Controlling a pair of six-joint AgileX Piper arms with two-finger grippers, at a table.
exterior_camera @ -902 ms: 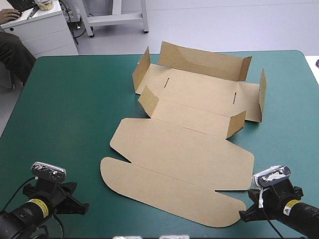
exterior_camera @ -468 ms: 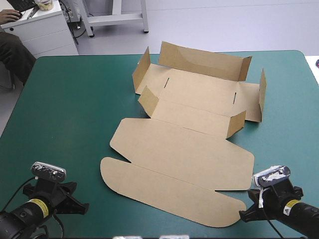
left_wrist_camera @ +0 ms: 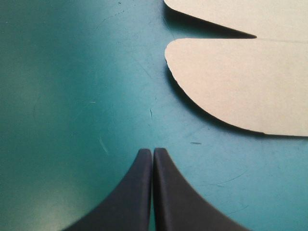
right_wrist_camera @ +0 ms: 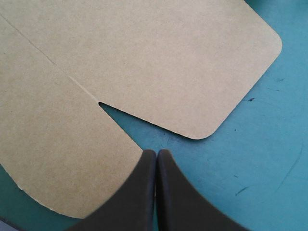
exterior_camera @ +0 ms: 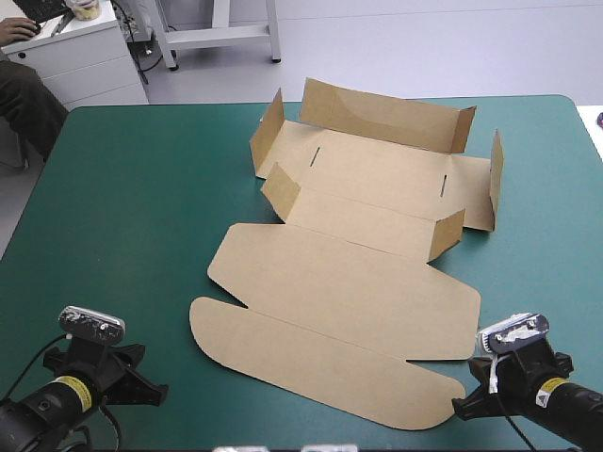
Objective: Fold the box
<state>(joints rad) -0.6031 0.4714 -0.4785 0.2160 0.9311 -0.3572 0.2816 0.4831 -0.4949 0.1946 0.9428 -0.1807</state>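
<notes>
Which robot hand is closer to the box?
Right. The right gripper is at the box, right by its near flap's edge. The left gripper stands apart from it, bare cover between.

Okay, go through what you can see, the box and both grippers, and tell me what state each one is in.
box: unfolded on the table, near panels lying flat, far wall and side flaps standing up, held by neither gripper.
left gripper: shut, empty, over bare teal-green cover beside the box's near-left rounded flap.
right gripper: shut, empty, at the box's near-right corner.
</notes>
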